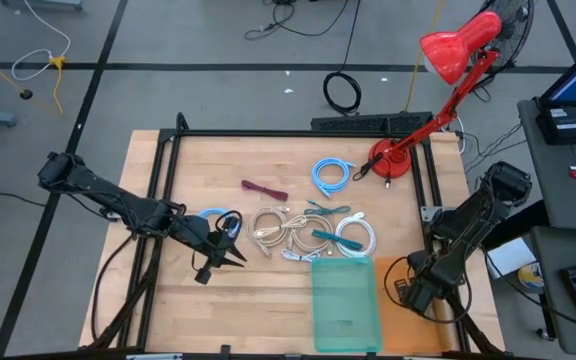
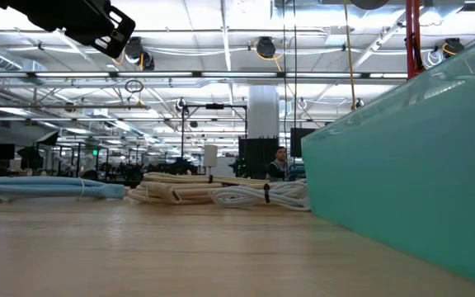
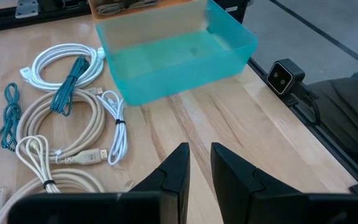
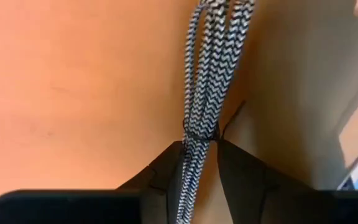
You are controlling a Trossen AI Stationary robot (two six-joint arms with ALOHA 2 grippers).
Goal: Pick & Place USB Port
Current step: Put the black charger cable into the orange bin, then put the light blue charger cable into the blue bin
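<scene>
The left gripper (image 1: pixel 236 257) is seen on the left part of the table (image 1: pixel 268 300), hanging over the bare wood. Its two fingers (image 3: pixel 174 171) are set close together with a thin gap between them, and nothing is held in it. Just beside it a blue cable (image 1: pixel 218 218) is coiled on the wood.

Toward the middle, a purple cable (image 1: pixel 265 189) is laid by itself. Below it, a pile of cream cables (image 1: pixel 278 228) and a white cable (image 1: pixel 353 236) are found, with a teal cable (image 1: pixel 326 235) lying across the white one. Farther back, another blue cable (image 1: pixel 330 175) is coiled near the foot of the red lamp (image 1: pixel 448 60).

At the front edge a green bin (image 1: pixel 346 305) is placed, and nothing can be seen in it. Just to its right an orange bin (image 1: pixel 405 315) is set.

The right gripper (image 1: pixel 415 293) is lowered into the orange bin. A black-and-white braided cable (image 4: pixel 213 56) is seen running between its fingers (image 4: pixel 166 171). The fingers are parted a little, right beside the cable, and whether the cable is gripped cannot be told.
</scene>
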